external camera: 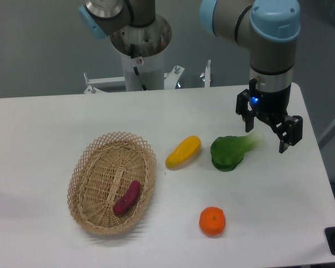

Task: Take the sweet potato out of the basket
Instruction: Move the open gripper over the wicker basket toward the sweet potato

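My tool (266, 135) hangs open and empty at the far right over the green vegetable (230, 151), well apart from the sweet potato (127, 197) lying in the basket (85, 167), so I judge a careless crossing could knock the yellow vegetable (183, 152).

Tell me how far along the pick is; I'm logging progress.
Nothing looks done yet: the sweet potato lies inside the basket. In hand: nothing, the pincer hangs open and empty by the green vegetable, far from the basket. Left: travel over, descend, grasp, lift.
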Action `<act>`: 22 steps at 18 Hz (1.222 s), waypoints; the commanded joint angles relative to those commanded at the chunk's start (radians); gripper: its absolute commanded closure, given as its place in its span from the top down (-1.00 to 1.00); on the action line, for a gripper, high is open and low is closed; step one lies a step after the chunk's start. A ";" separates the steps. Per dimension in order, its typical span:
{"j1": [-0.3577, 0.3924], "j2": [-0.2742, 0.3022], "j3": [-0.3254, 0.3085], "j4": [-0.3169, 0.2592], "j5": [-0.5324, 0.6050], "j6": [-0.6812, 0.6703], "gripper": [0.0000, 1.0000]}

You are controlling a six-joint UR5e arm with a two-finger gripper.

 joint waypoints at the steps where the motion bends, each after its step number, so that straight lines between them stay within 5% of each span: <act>1: 0.000 0.002 0.000 0.000 0.000 0.000 1.00; 9: -0.031 0.020 -0.047 0.000 -0.023 -0.049 1.00; 18: -0.211 0.006 -0.083 0.015 -0.041 -0.564 1.00; 22: -0.313 -0.023 -0.127 0.064 -0.037 -0.650 1.00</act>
